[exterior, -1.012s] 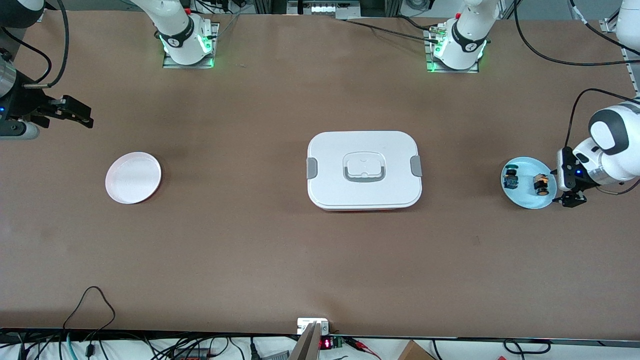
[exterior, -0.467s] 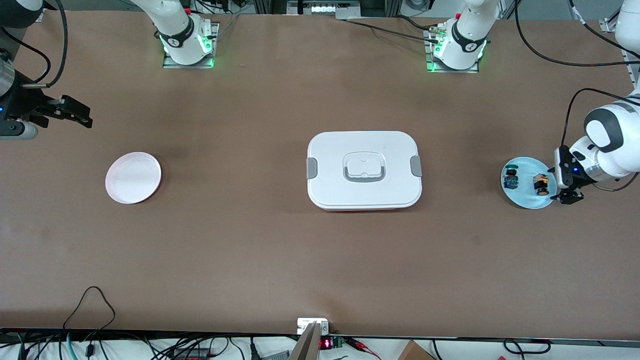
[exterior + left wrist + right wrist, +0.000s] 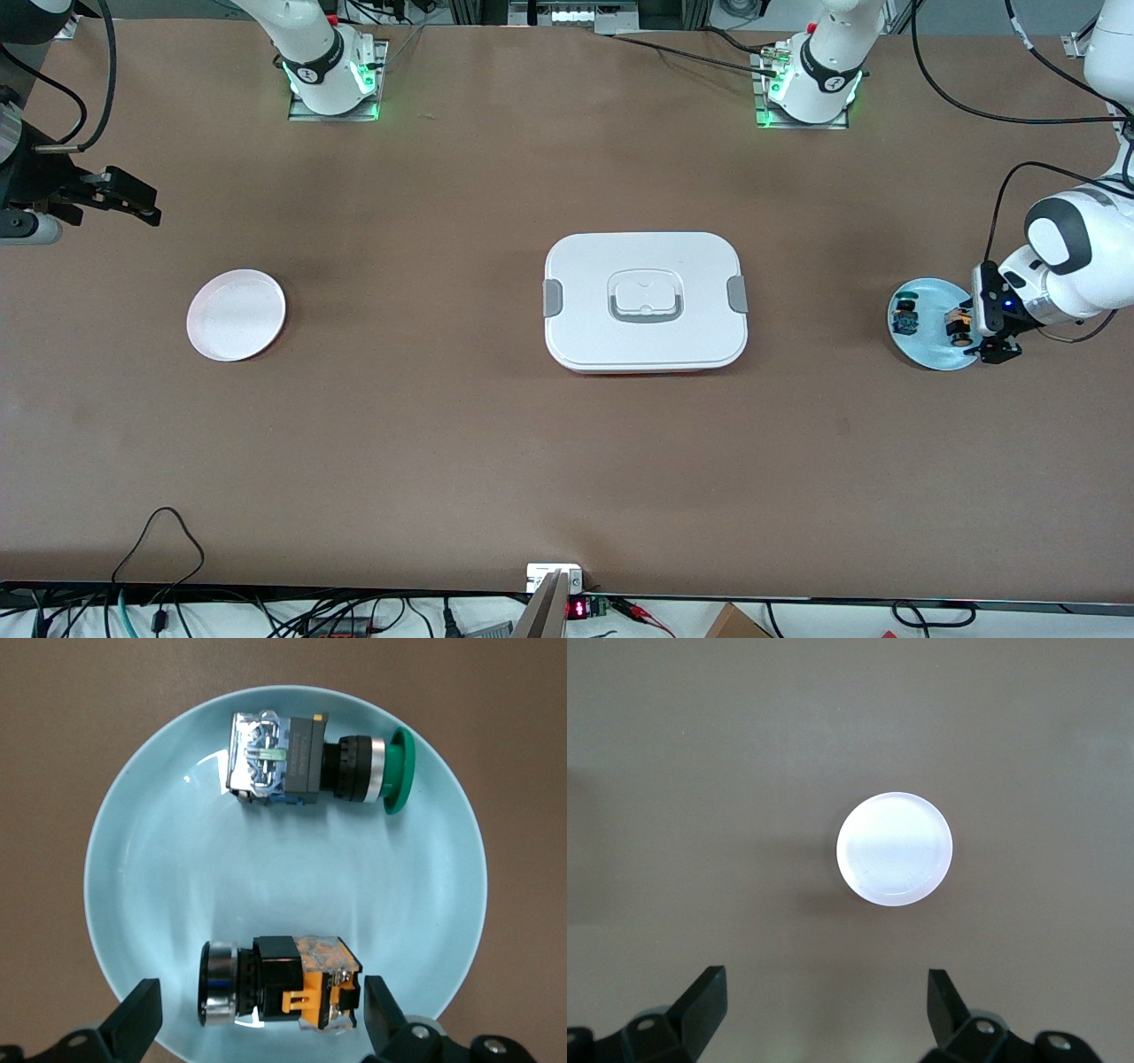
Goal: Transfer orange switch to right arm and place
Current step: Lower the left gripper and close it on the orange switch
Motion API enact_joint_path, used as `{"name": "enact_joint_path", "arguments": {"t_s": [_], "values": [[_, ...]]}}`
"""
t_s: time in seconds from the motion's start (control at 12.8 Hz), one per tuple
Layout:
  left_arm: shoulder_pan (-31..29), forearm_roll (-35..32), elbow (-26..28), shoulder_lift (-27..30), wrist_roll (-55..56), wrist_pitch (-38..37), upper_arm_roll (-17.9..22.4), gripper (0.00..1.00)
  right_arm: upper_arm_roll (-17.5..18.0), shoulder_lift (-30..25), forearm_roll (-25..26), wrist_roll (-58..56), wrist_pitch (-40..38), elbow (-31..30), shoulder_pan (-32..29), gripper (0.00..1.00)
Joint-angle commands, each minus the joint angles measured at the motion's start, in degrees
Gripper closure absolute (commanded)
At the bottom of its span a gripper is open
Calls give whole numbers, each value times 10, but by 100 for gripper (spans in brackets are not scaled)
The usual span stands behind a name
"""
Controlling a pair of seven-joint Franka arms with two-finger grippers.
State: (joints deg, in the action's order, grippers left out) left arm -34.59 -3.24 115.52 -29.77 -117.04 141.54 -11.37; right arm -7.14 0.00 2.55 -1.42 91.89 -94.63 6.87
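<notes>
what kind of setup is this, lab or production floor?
Most likely a robotics lab bench: two arm bases bolted to a bare brown table, loose cables along its edge, and staged props, a white lidded box and a light blue plate.

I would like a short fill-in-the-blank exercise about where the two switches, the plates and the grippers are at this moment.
1. The orange switch lies on the light ____ plate.
2. Beside it lies a switch with a ____ cap.
3. The left gripper is ____, its fingers on either side of the orange switch.
4. The right gripper hovers, open, near the ____ plate.

Missing words: blue; green; open; white
</notes>
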Motion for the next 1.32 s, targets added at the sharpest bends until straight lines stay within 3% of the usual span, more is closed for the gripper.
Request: {"name": "enact_joint_path", "arguments": {"t_s": [0.0, 0.78, 1.25], "values": [[-13, 7, 1, -4, -11, 6, -10, 0, 1, -2, -2, -2, -8, 7, -2, 0], [-18, 16, 0, -22, -12, 23, -11, 0, -1, 3, -4, -1, -2, 16, -3, 0], [-48, 16, 1, -20, -13, 20, -46, 2, -2, 1, -22, -7, -26, 16, 0, 0]]}}
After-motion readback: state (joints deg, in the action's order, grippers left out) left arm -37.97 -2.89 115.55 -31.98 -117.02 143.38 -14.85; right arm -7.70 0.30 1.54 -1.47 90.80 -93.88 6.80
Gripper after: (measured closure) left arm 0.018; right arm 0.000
